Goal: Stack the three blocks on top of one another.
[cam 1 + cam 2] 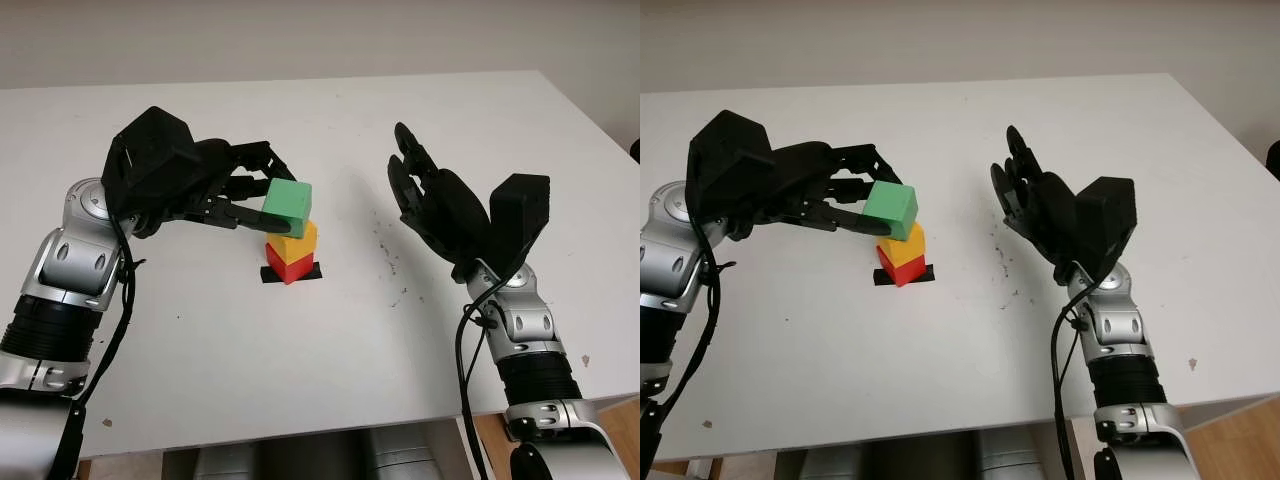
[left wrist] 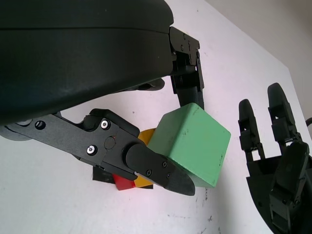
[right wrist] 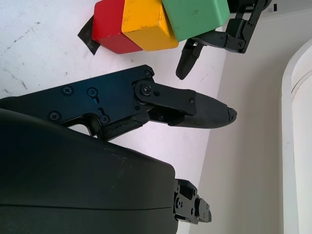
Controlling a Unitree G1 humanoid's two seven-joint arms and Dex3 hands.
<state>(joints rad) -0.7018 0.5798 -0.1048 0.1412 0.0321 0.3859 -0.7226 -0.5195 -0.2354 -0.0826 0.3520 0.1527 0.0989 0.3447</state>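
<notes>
Nearly there: yellow block (image 1: 297,241) sits on red block (image 1: 284,266), and my left hand (image 1: 215,190) has its fingers clamped on the green block (image 1: 288,206) right on top, unreleased. Right hand (image 1: 432,200) hovers open beside.

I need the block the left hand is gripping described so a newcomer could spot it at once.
Start at the white table and find the black tape patch near its middle, where a small tower stands. The red block is lowest, the yellow block on it, and the green block on top, tilted, held by the left hand. It is the only green one.
</notes>
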